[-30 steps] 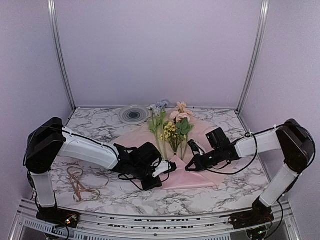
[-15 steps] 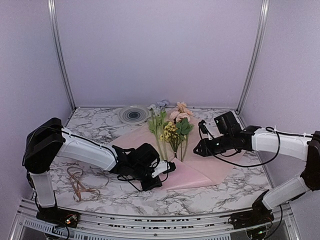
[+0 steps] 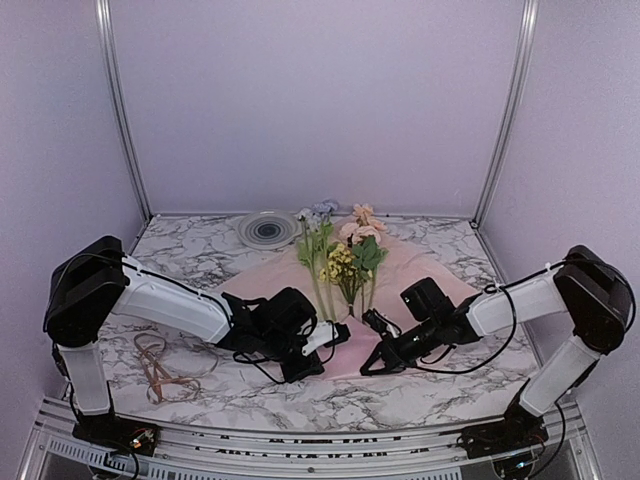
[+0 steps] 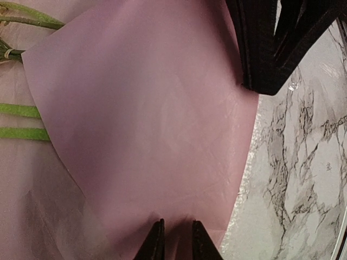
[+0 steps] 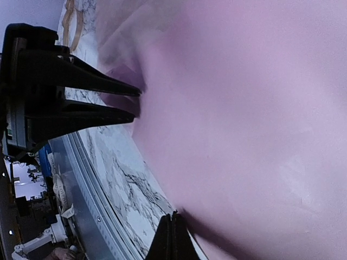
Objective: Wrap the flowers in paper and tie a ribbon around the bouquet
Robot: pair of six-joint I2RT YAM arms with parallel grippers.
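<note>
The pink paper (image 3: 400,300) lies flat on the desk (image 3: 200,260) with the flowers (image 3: 340,262) on top. It looks thin, light and floppy, so corners are best to grab. The left pincer (image 4: 174,238) pinches a folded near corner. The right pincer (image 5: 172,234) is clenched at the paper's edge; whether it grips paper is unclear. The stem ends are hidden.

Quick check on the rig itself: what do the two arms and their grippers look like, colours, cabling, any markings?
Both arms have white link shells with bulky black joint housings. Loose black cables loop along each. The left gripper and right gripper are black with slim tapered fingers; the left one carries a white section. No markings are legible.
</note>
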